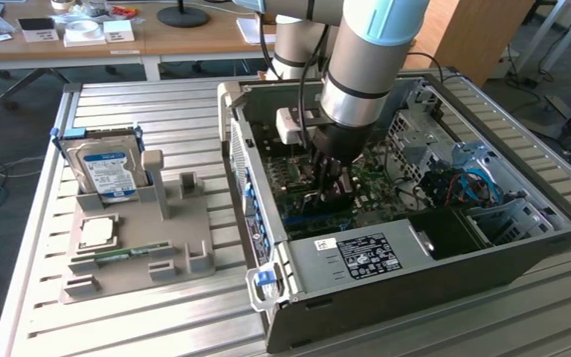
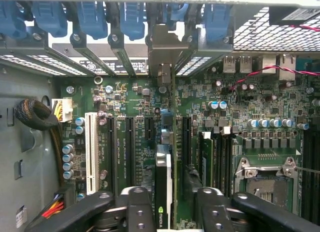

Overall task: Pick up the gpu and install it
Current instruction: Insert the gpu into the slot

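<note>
The gpu (image 2: 163, 184) stands edge-on over the green motherboard (image 2: 130, 99), a slim dark card with a small logo on its near end. Its metal bracket (image 2: 162, 54) reaches up to the row of rear slot openings. My gripper (image 2: 172, 207) straddles the card: one black finger (image 2: 137, 207) sits close beside it, and the other finger (image 2: 210, 207) stands off with a visible gap. The jaws are open. In the exterior view my gripper (image 1: 330, 186) is lowered deep inside the open PC case (image 1: 395, 253), just above the board.
Blue slot latches (image 2: 90, 17) line the case's rear wall, and a white slot (image 2: 91, 152) and a CPU socket (image 2: 265, 174) flank the card. At the exterior view's left, a grey fixture (image 1: 181, 245) holds a blue-labelled hard drive (image 1: 110, 167), a CPU (image 1: 97, 232) and a RAM stick (image 1: 127, 253).
</note>
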Controlling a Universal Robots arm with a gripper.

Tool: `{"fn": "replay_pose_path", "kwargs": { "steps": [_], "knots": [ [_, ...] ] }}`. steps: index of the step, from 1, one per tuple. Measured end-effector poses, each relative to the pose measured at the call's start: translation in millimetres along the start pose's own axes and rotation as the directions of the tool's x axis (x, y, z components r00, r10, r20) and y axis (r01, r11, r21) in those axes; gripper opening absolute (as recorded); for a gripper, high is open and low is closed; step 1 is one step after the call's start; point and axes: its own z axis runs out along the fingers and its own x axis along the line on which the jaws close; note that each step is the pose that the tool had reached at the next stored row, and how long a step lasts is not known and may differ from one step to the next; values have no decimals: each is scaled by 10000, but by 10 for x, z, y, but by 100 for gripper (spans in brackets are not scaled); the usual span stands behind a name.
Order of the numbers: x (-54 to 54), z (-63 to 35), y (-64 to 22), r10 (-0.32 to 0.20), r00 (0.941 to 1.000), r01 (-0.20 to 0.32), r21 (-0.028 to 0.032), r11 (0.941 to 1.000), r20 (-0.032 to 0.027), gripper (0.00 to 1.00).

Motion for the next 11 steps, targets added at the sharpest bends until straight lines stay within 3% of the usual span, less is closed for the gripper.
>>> {"fn": "replay_pose_path", "kwargs": {
  "steps": [3, 11],
  "knots": [
    [1, -2, 0, 0, 10000, 0, -2, 10000, -5, 27],
    [0, 0, 0, 0, 10000, 0, -1, 10000, 0, 27]
  ]
}}
